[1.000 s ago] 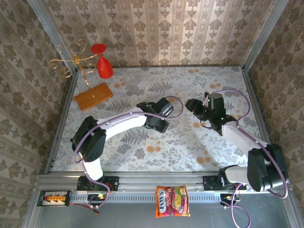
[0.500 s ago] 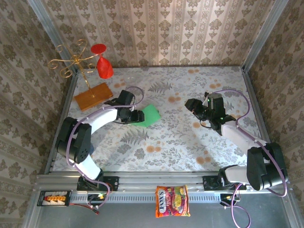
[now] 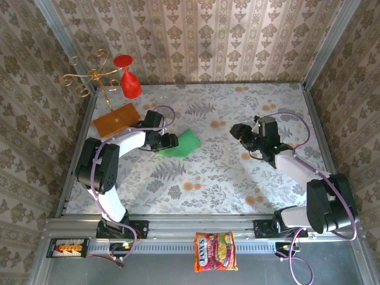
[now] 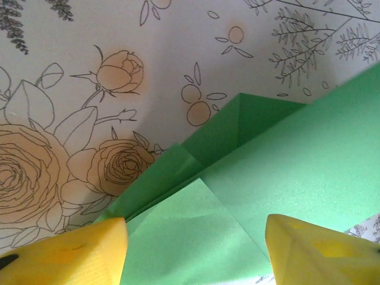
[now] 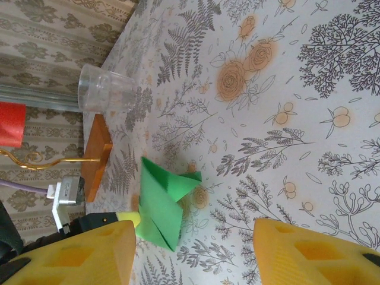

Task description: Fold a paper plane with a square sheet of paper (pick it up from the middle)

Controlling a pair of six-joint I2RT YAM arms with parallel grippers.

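The square sheet of paper point(image 3: 183, 143) is bright green and lies left of the table's middle, folded into several layers with one flap raised point(image 5: 178, 184). In the left wrist view its creased layers point(image 4: 285, 178) spread under and between my yellow fingers. My left gripper point(image 3: 170, 142) stands open at the sheet's left edge, low over it point(image 4: 190, 255), with one fingertip point(image 5: 127, 218) touching the paper. My right gripper point(image 3: 237, 132) hovers open to the right of the sheet, well apart from it, with nothing between its fingers point(image 5: 196, 255).
An orange-brown board point(image 3: 117, 120) carries a gold wire stand with a red glass point(image 3: 128, 83) at the back left. A clear cup point(image 5: 105, 89) stands near that board. A snack packet point(image 3: 215, 251) lies on the front rail. Walls enclose the table.
My left arm swung from the table's middle to the left, uncovering the green sheet, and its jaws widened. The sheet shifted slightly left. The right arm barely moved.
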